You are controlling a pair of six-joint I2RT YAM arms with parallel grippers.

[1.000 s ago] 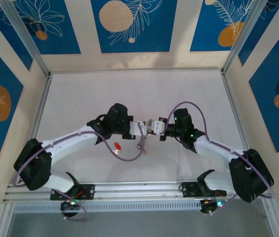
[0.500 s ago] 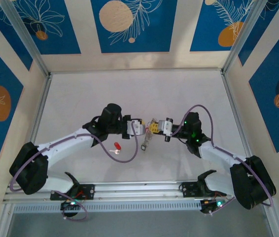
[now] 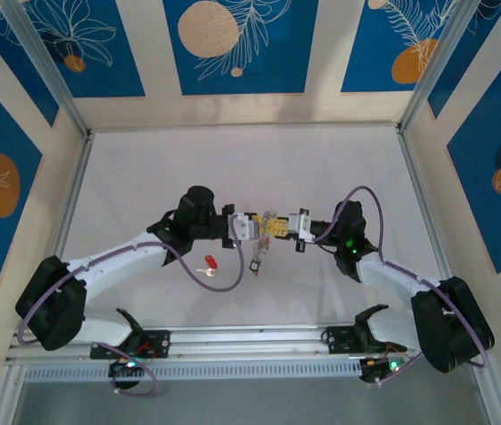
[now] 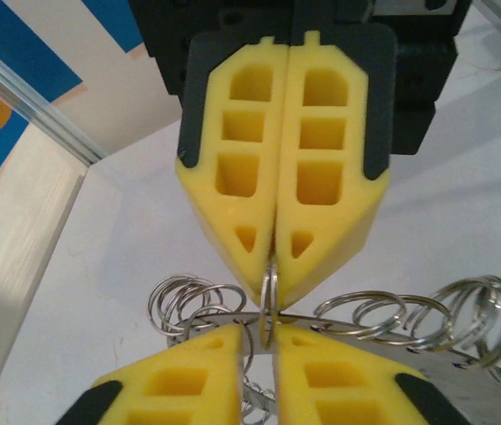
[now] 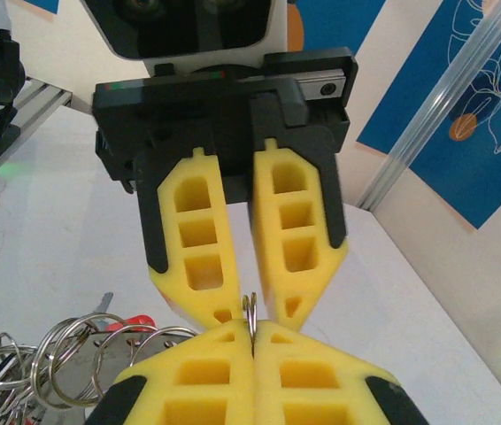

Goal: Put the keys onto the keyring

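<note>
The keyring [image 4: 270,301] is a thin silvery split ring with a bunch of looped rings [image 4: 367,312] on a flat metal strip. My two grippers meet tip to tip over the table's middle. My right gripper [image 5: 252,332] is shut on the ring's edge [image 5: 250,308]. My left gripper [image 4: 258,332] stands slightly open, its pads on either side of the same ring with small gaps. In the top view the left gripper [image 3: 264,227] faces the right gripper [image 3: 286,227], and the bunch [image 3: 258,257] hangs below them. One red-headed key [image 3: 208,260] lies on the table; it is also in the right wrist view [image 5: 140,320].
White tabletop [image 3: 250,168] walled by blue and cream panels, with aluminium posts at the back corners [image 3: 87,133]. A purple cable [image 3: 224,285] loops under the left arm near the red key. A rail [image 3: 250,341] runs along the near edge.
My left jaws went from shut to a small gap around the ring. Both wrists shifted a little and the right arm moved slightly outward. The red key stayed put.
</note>
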